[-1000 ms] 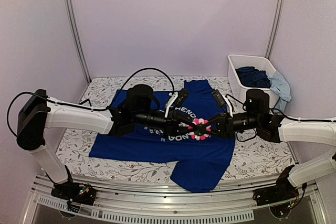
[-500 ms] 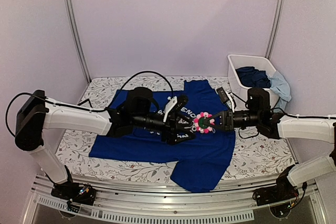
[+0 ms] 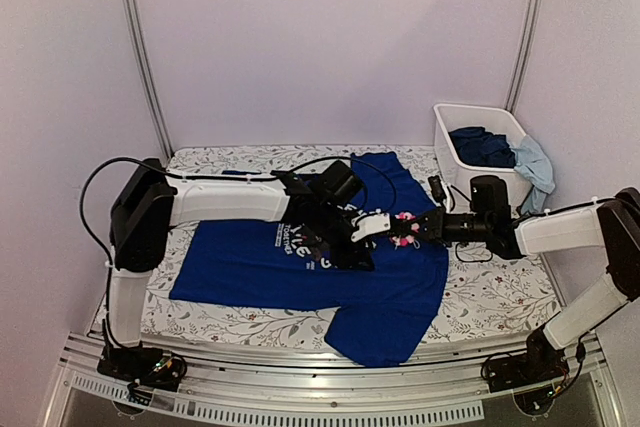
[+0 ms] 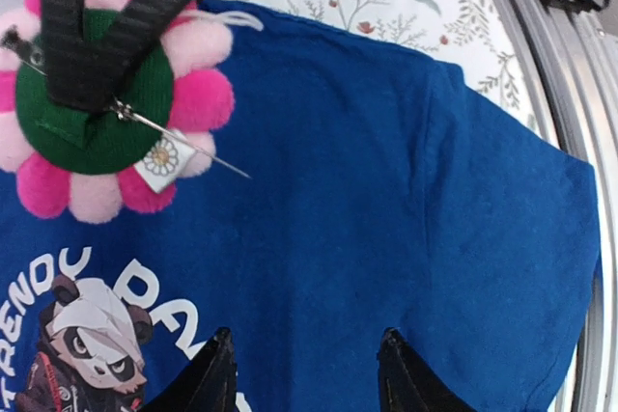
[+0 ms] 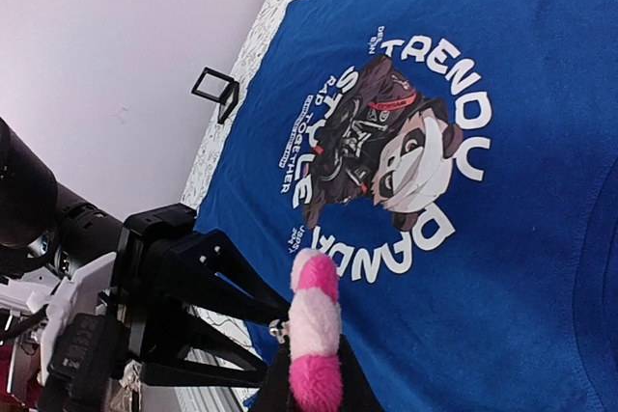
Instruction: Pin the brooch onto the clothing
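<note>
The brooch (image 4: 106,113), a pink-petalled flower with a green back, hangs above the clothing (image 3: 260,267) with my right gripper (image 5: 314,385) shut on it. Its pin (image 4: 193,147) stands open and points away from the back. In the right wrist view the brooch (image 5: 317,330) is edge-on over the panda print (image 5: 396,142). My left gripper (image 4: 307,359) is open just beside it, its fingertips (image 4: 217,359) over bare blue cloth with nothing between them. From above, the left gripper (image 3: 366,231) and right gripper (image 3: 412,229) meet over the shirt's chest, the brooch (image 3: 403,230) between them.
A white bin (image 3: 470,109) at the back right holds bunched dark-blue and light-blue clothes (image 3: 490,145). A small dark square tray (image 5: 214,92) sits on the floral cloth (image 3: 480,297) beyond the shirt. An aluminium rail (image 3: 300,387) runs along the near edge.
My left gripper let go of the brooch and opened, and that arm swung round lower over the shirt. The right gripper took the brooch, drew it slightly right and turned it edge-on.
</note>
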Action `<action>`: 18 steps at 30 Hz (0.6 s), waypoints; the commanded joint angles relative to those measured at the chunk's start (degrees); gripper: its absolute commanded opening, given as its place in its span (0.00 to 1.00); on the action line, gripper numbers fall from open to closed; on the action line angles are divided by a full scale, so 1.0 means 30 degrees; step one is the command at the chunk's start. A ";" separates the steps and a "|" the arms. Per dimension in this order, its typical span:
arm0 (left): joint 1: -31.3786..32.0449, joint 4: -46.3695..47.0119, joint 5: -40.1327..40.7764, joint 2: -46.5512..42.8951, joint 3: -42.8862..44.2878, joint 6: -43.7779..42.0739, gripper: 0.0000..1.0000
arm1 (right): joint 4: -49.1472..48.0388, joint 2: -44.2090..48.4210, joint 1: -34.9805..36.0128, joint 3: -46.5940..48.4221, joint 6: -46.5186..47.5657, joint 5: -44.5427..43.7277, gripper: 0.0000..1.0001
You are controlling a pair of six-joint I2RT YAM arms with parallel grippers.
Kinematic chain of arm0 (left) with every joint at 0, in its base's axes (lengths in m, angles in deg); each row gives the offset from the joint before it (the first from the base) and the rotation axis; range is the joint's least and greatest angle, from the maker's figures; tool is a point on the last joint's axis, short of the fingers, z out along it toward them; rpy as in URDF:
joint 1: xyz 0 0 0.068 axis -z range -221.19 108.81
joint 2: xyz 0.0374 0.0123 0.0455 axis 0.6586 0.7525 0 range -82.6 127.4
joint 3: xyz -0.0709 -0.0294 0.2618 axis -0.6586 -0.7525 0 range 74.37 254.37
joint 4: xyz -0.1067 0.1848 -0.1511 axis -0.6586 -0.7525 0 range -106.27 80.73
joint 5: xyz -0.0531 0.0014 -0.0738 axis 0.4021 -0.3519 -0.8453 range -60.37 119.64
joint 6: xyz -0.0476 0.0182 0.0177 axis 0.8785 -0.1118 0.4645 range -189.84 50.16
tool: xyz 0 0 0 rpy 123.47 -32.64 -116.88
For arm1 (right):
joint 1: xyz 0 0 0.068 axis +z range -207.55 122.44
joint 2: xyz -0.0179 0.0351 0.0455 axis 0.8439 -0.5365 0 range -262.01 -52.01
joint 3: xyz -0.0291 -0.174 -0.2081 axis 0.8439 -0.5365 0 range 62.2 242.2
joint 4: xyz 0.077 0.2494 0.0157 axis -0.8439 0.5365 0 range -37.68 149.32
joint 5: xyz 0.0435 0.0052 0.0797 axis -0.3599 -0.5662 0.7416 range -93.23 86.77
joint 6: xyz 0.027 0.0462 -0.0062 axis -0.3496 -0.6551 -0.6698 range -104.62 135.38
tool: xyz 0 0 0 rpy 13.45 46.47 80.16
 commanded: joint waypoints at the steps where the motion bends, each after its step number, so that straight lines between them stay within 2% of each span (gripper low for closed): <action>1: -0.0103 -0.7230 0.1512 0.3869 0.5114 -0.3324 0.42 | -0.1351 -0.0887 -0.0420 -0.0149 -0.0087 -0.1019 0.00; 3: -0.0165 -0.6914 0.2084 0.4935 0.6109 -0.3605 0.39 | -0.2013 -0.0913 -0.0422 -0.0550 -0.0515 -0.1388 0.00; 9: -0.0168 -0.5124 0.1297 0.4519 0.4585 -0.6107 0.45 | -0.2500 -0.0878 -0.0423 -0.1071 -0.1486 -0.2610 0.00; 18: -0.0257 -0.2147 0.1907 0.3956 0.2243 -0.5082 0.46 | -0.2488 -0.2440 -0.0423 -0.0472 -0.1961 -0.2289 0.00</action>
